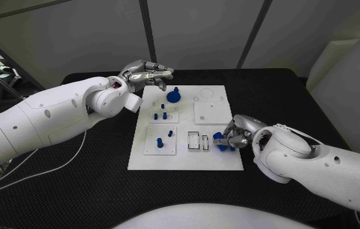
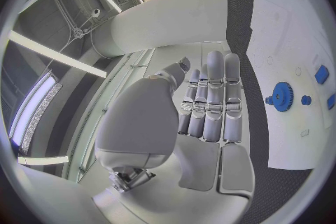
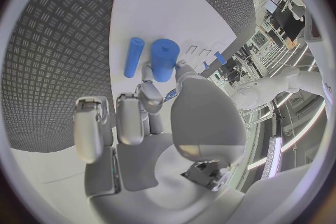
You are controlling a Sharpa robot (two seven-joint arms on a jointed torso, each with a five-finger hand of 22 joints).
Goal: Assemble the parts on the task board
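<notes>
The white task board (image 1: 188,156) lies in the middle of the head view on the black table (image 1: 90,187), with a blue gear (image 1: 173,96) near its upper edge and small blue pegs (image 1: 159,116) standing left of centre. The left hand (image 1: 148,74) hovers above the board's upper left corner, fingers straight and together, holding nothing. At the board's lower right edge the right hand (image 1: 232,135) pinches a thick blue cylinder (image 3: 164,59), with a thinner blue rod (image 3: 134,56) lying just beside it.
</notes>
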